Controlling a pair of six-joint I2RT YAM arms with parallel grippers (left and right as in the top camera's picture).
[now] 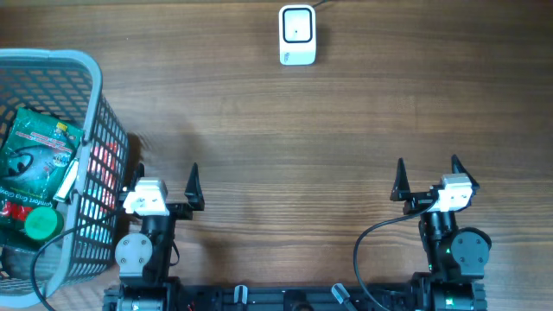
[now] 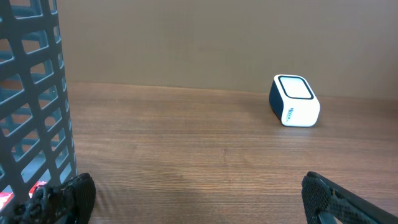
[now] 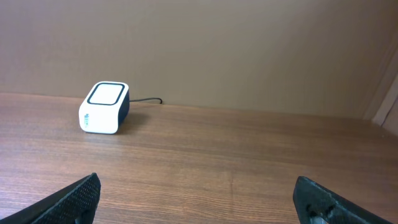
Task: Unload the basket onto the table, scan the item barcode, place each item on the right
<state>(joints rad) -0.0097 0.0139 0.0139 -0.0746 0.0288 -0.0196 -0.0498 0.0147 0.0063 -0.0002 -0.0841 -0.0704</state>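
Scanner [image 1: 297, 34] — white box, dark-rimmed pale window up, far worktop [image 1: 259, 155] edge. Green packet [image 1: 36, 147] — flat in basket [image 1: 60, 57].

- A wooden tabletop [image 1: 346, 130] fills the overhead view, mid-brown, with a fine grain running from left to right.
- Soft, even light falls on it; the wood has a faint sheen and carries only weak shadows.
- Beyond the tabletop's far edge, both wrist views show a plain, matt brown wall [image 2: 155, 37].
- At the right edge of the right wrist view a paler slanted strip [image 3: 387, 93] meets this wall; what it is cannot be told.
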